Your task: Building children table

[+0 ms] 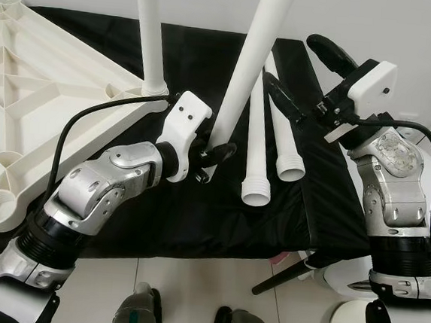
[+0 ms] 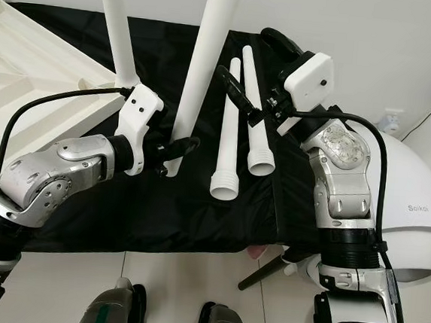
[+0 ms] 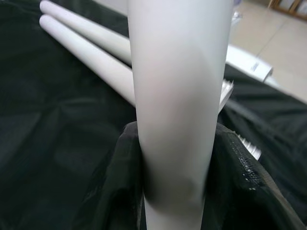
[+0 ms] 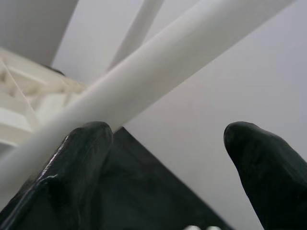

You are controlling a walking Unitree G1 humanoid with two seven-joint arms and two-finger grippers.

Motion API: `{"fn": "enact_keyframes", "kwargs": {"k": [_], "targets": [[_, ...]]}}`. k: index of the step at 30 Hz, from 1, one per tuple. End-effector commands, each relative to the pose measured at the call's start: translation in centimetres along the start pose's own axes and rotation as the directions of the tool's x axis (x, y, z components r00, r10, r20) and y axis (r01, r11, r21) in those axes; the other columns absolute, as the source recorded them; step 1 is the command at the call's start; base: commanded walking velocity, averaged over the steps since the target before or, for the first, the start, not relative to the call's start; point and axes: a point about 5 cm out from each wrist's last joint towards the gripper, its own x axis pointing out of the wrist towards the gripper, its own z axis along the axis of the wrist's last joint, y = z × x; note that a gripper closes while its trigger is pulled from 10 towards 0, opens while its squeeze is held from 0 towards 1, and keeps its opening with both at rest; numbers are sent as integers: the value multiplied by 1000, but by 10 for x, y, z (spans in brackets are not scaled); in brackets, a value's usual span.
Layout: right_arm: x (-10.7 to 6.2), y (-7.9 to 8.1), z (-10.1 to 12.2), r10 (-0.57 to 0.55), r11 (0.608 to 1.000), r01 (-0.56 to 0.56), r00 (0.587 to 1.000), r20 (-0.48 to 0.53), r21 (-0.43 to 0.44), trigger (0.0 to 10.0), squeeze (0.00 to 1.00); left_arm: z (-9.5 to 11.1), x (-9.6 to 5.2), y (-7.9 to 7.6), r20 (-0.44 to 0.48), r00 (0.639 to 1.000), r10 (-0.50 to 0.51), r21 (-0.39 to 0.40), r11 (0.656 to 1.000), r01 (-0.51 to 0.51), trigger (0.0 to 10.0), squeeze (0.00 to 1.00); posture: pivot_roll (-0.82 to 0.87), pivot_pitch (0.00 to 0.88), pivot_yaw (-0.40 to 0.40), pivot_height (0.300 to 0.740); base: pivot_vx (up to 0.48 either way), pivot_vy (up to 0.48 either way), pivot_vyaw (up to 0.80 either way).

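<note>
Feet: our two feet [image 1: 186, 321] on pale tile floor [image 1: 190, 280], nearest cam.
L gripper [image 1: 214, 158]: we've got fingers clamped round lower end of a white table leg [image 1: 246, 73], leg tilted upward, over black cloth [image 1: 196, 213].
R gripper [image 1: 298, 78]: raised over cloth's right side, fingers spread apart, nothing held.
Loose legs [image 1: 266, 147]: two white ones lying side by side on cloth, betw. our arms.
Tabletop [image 1: 33, 92]: white, underside up, far left; one leg [image 1: 151, 35] standing in its corner socket.
</note>
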Motion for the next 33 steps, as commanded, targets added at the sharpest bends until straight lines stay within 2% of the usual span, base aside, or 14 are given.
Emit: {"fn": "enact_keyframes", "kwargs": {"k": [1, 2, 4, 7, 12, 22, 24, 25, 27, 28, 29, 30, 31, 33], "targets": [[1, -9, 6, 0, 977, 1, 1000, 7, -213, 10000, 0, 3, -5, -14, -26, 979, -203, 8, 979, 203, 10000, 0, 65, 117, -34, 740, 0, 0, 0], [1, -9, 6, 0, 977, 1, 1000, 7, -213, 10000, 0, 3, -5, -14, -26, 979, -203, 8, 979, 203, 10000, 0, 65, 117, -34, 740, 0, 0, 0], [2, -11, 6, 17, 928, -14, 1000, 4, -372, 10000, 0, 7, -10, -15, -49, 966, -253, -52, 967, 251, 10000, 0, 65, 118, -37, 740, 0, 0, 0], [1, -9, 1, 28, 910, -29, 1000, -9, -415, 10000, 0, 8, -14, -10, -64, 963, -260, -63, 965, 256, 10000, 0, 65, 119, -37, 740, 0, 0, 0], [-3, -4, -7, 39, 902, -48, 999, -31, -428, 10000, 0, 7, -16, 1, -94, 971, -220, -49, 975, 216, 10000, 0, 66, 119, -36, 740, 0, 0, 0], [-8, 0, -20, 40, 884, -51, 999, -35, -464, 10000, 0, 10, -19, -2, -120, 959, -257, -74, 966, 249, 10000, 0, 61, 115, -31, 740, 0, 0, 0], [-8, 0, -22, 19, 909, -30, 999, -31, -415, 10000, 0, 10, -19, 0, -123, 961, -247, -70, 968, 239, 10000, 0, 61, 115, -31, 740, 0, 0, 0], [-7, 0, -25, -38, 963, 31, 999, -21, -266, 10000, 0, 8, -16, 5, -129, 969, -209, -47, 978, 204, 10000, 0, 61, 113, -31, 740, 0, 0, 0], [-7, 0, -27, -71, 986, 67, 997, -17, -154, 10000, 0, 7, -13, 8, -132, 974, -185, -34, 983, 182, 10000, 0, 61, 111, -32, 740, 0, 0, 0], [-7, 0, -27, -71, 986, 67, 997, -17, -154, 10000, 0, 7, -13, 8, -132, 974, -185, -34, 983, 182, 10000, 0, 61, 111, -32, 740, 0, 0, 0], [-6, 0, -26, -111, 993, 111, 994, -4, -26, 10000, 0, 7, -11, 10, -126, 978, -168, -33, 986, 165, 10000, 0, 61, 111, -32, 740, 0, 0, 0], [-5, 0, -26, -160, 975, 157, 987, 6, 154, 10000, 0, 8, -10, 10, -118, 979, -165, -34, 986, 162, 10000, 0, 62, 109, -33, 740, 0, 0, 0], [-5, 0, -26, -160, 975, 157, 987, 6, 154, 10000, 0, 8, -10, 10, -118, 979, -165, -34, 986, 162, 10000, 0, 62, 109, -33, 740, 0, 0, 0], [-2, -2, -22, -244, 890, 211, 969, 30, 404, 10000, 0, 10, -8, 7, -107, 979, -173, -40, 985, 170, 10000, 0, 61, 108, -33, 740, 0, 0, 0]]}}
